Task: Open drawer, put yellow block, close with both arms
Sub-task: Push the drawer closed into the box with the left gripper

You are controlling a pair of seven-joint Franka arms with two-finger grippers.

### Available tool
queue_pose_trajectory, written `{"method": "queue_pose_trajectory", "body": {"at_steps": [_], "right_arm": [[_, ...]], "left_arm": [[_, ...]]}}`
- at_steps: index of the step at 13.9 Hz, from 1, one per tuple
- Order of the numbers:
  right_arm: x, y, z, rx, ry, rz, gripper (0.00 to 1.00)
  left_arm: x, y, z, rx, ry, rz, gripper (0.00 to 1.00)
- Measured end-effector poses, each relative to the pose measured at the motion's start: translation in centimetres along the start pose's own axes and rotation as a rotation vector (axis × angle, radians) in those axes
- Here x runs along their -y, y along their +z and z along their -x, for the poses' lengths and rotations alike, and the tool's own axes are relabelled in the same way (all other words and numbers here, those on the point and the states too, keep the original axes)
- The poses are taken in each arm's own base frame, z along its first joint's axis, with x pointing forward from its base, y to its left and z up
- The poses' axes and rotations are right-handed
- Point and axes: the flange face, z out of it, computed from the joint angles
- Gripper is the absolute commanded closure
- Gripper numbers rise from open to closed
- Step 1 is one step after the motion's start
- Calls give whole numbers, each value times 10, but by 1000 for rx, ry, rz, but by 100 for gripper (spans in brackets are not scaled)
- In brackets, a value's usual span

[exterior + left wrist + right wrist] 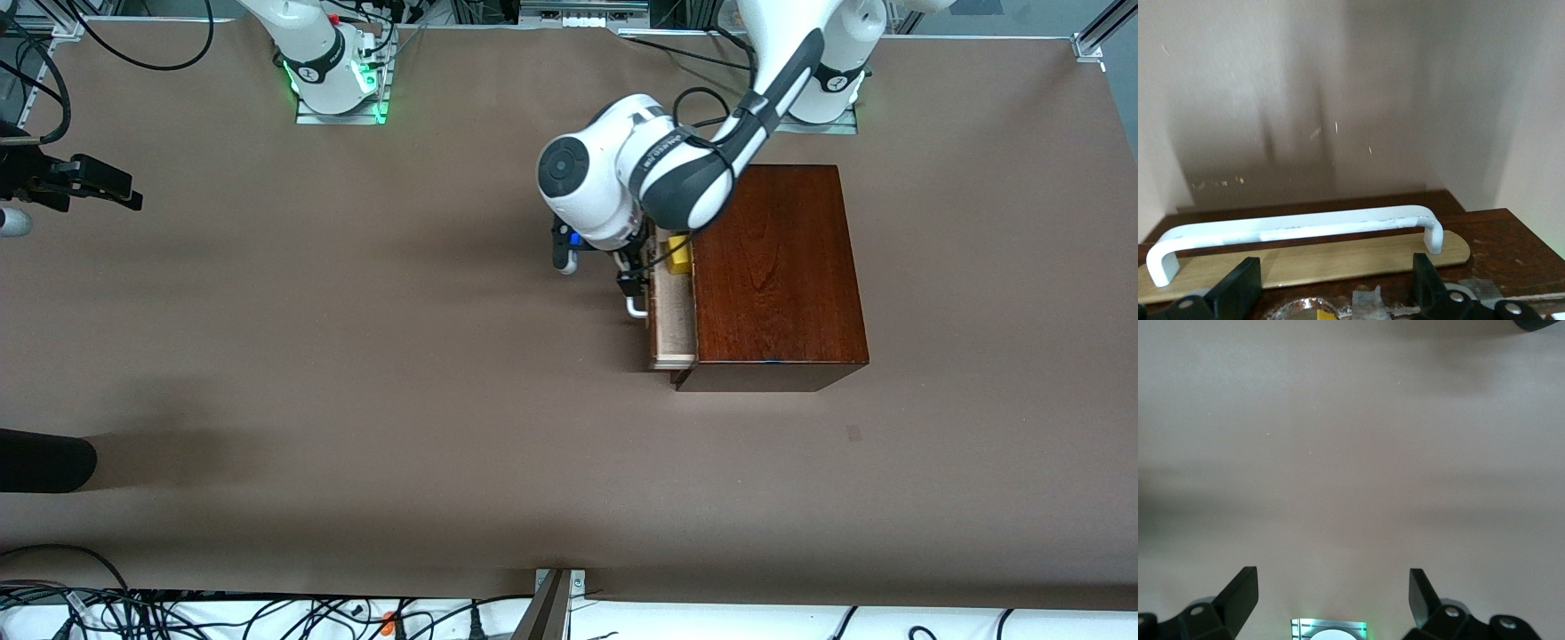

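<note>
Wooden box (778, 267), drawer (673, 322) ajar holding yellow block (680, 255); left gripper (1331, 283) spread wide at white handle (1298, 228); right gripper (1333, 593) wide, waiting; no legible writing.

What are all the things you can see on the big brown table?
wooden box: one, glossy reddish-brown, toward the left arm's end of the table.
drawer: one, pale wood tray, pulled partly out of the box.
handle: one, white bar, on the drawer front.
yellow block: one, bright yellow, in the drawer.
table: one, brown.
cables: many, black and white, along the table's edge nearest the front camera.
left gripper: one, black, open, at the handle.
right gripper: one, black, open, waiting over bare table.
</note>
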Motion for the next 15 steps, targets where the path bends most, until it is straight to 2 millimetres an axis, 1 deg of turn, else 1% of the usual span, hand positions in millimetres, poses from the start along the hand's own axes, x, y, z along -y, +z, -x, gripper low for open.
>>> {"method": "queue_pose_trajectory", "body": {"at_steps": [4,7,8,13,14,15], "right_arm": [[0,0,0,1,1,0,0],[0,0,0,4,1,-1,0],[-1,0,1,4,2,-1,0],[-1,0,1,5,3,-1,0],[-2,0,1,5,3,-1,0],[-2,0,1,5,4,-1,0]], "left_arm": [[1,5,11,21,-1,7,0],[4,18,28,104,-10,38,0],[5,17,31,104,-14,43,0],[5,16,32,99,-18,43,0],[4,13,30,93,-19,36,0],[2,6,28,80,-34,19,0]]}}
